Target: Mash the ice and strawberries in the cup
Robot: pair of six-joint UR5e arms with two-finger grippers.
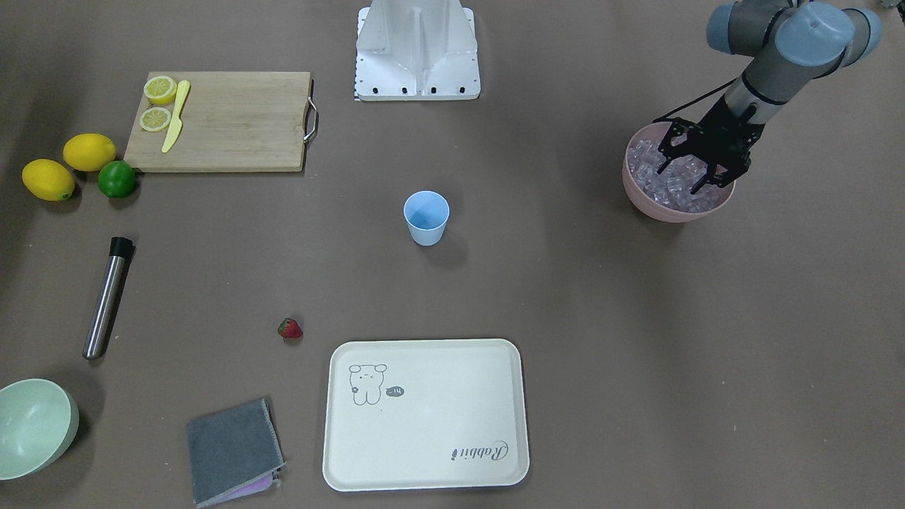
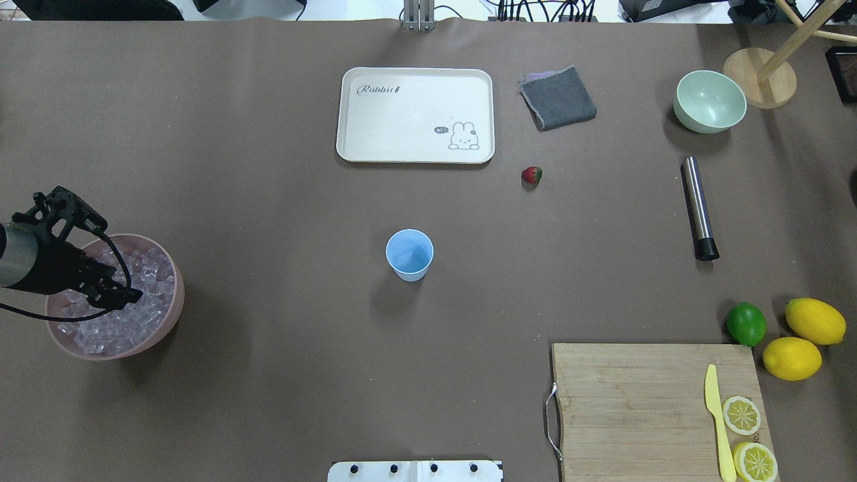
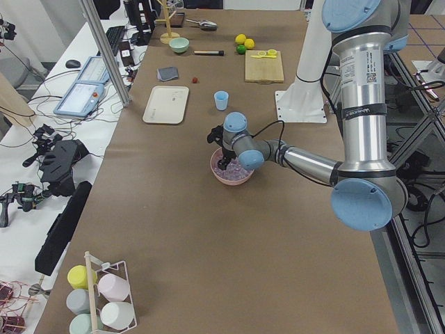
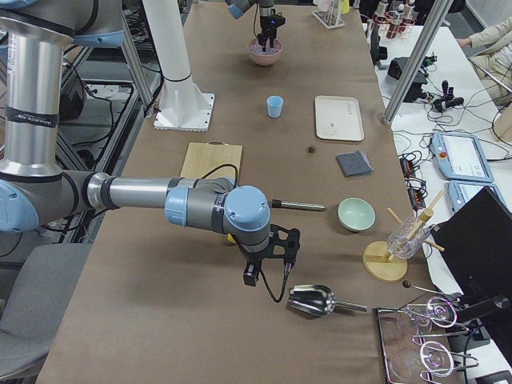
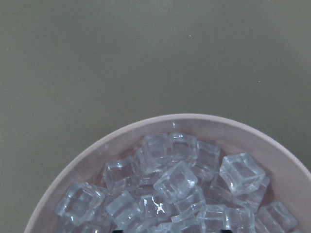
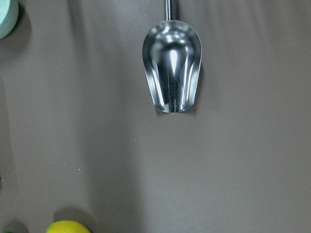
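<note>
The light-blue cup [image 1: 426, 218] [image 2: 409, 254] stands upright and empty at the table's middle. A small red strawberry [image 1: 290, 329] [image 2: 531, 175] lies alone on the table near the cream tray. Ice [image 1: 647, 159] [image 5: 175, 182] fills a pink bowl [image 1: 679, 212] [image 2: 171, 314] on my left side. My left gripper [image 1: 680, 180] [image 2: 124, 294] is open, its fingertips just above the cubes with nothing held. My right gripper [image 4: 268, 272] hovers far off, above a metal scoop [image 6: 171, 73]; it is open.
A steel cylinder with a black end [image 2: 698, 207] lies on my right side. Nearby are a pale green bowl [image 2: 710, 102], a grey cloth [image 2: 558, 97], the cream tray [image 2: 415, 147], two lemons and a lime [image 2: 746, 324], and a cutting board [image 2: 636, 408] with lemon halves and a yellow knife.
</note>
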